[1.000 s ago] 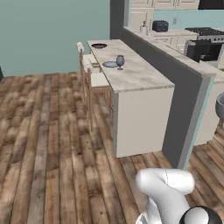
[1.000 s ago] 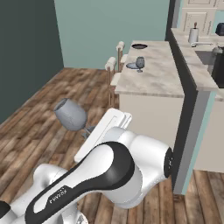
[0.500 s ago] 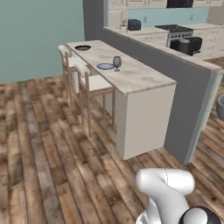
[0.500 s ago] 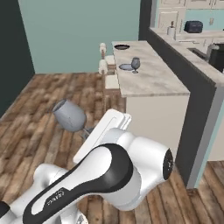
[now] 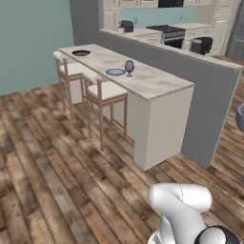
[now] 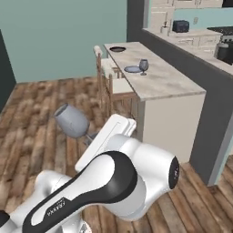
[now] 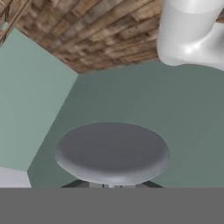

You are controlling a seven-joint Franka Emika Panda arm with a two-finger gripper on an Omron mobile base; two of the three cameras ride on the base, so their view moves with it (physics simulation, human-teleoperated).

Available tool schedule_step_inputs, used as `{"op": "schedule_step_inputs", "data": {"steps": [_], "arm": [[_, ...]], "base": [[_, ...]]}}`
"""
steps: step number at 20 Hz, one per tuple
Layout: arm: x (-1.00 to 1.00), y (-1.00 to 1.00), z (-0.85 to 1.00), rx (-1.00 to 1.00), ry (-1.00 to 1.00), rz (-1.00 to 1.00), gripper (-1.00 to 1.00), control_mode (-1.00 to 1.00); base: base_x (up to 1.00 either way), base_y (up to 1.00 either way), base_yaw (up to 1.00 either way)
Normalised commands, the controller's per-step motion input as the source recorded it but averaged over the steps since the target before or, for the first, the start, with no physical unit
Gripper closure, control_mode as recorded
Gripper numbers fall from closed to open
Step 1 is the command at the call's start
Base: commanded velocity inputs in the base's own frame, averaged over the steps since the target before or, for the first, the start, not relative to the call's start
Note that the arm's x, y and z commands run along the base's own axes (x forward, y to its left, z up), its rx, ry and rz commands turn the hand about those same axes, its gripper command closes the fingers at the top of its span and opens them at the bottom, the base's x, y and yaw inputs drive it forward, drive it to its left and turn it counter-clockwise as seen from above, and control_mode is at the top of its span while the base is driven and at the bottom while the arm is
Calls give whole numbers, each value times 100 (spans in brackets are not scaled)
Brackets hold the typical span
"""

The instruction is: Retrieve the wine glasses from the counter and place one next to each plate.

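claw (image 6: pixel 91 139): pinched tight on the stem of a wine glass (image 6: pixel 71 120), bowl tilted out ahead of it over the wood floor (image 6: pixel 36 132) | second glass (image 5: pixel 129 67): upright on the counter (image 5: pixel 157 81), just beside a plate (image 5: pixel 115 72) | far plate (image 5: pixel 81 53): alone

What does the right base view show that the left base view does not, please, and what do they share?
Right base view alone: a wine glass carried tilted at the gripper, over the wood floor. Left base view alone: the full width of the stove. Shared: the marbled bar top with the near plate, a second glass beside it, the far plate and two stools.
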Motion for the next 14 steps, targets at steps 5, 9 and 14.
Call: {"op": "schedule_step_inputs", "data": {"steps": [5,9,14], "arm": [[0,0,0,0,0,0,100,100],[0,0,0,0,0,0,100,100],[0,0,0,0,0,0,100,100]], "base": [[26,100,-27],[55,100,-30],[79,100,-33]]}}
